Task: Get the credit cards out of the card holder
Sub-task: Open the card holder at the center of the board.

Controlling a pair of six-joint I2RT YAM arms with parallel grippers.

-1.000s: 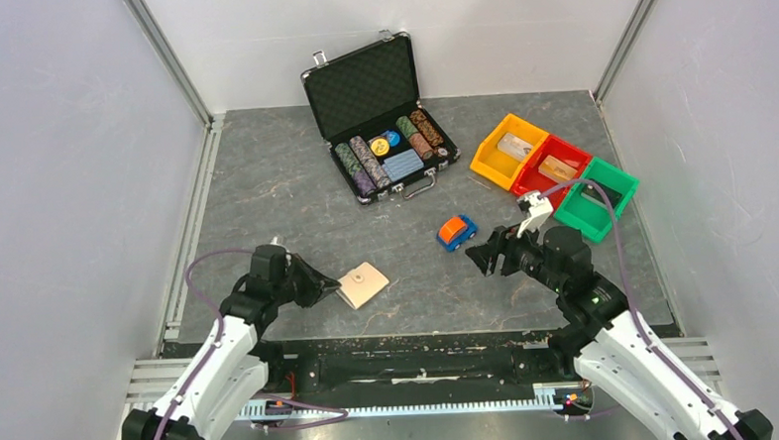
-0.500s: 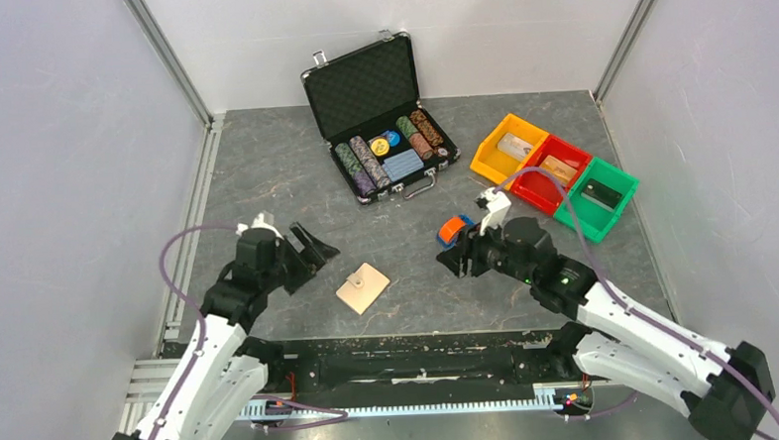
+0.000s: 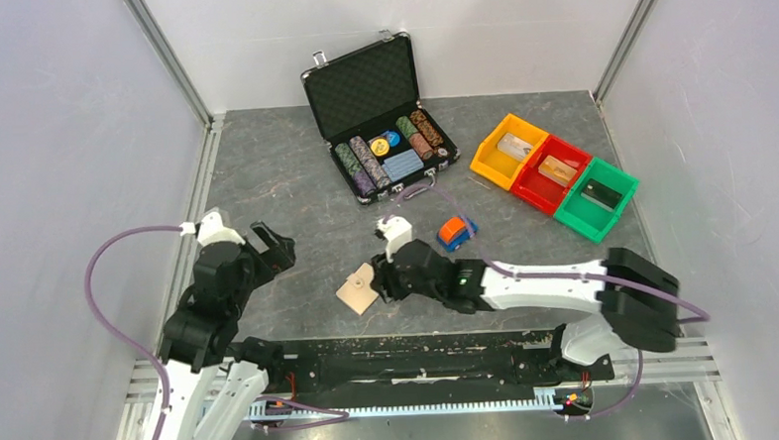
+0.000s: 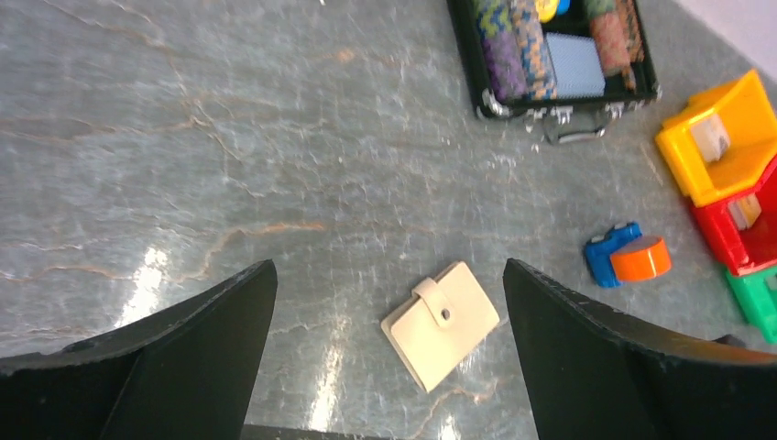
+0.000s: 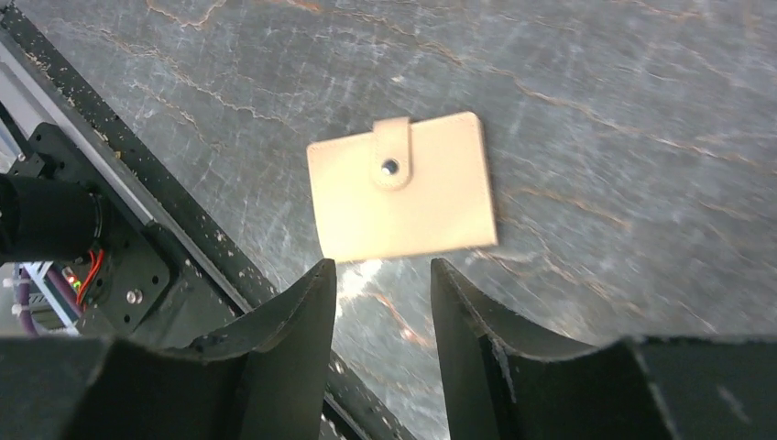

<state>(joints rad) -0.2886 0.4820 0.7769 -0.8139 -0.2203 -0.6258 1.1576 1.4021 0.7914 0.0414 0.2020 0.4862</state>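
Progress: nothing out yet. Card holder (image 3: pixel 358 290) lies flat on the counter (image 3: pixel 264 166), lower centre of the top view, snap fastened, no credit cards showing. Right hand (image 5: pixel 380 275) hovers just over it, narrow gap, empty. Left hand (image 3: pixel 274 247) wide open, empty, off left.

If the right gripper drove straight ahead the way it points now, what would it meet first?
Probably the card holder, lying closed just ahead of the right gripper; nothing shows between them, though its height is unclear.
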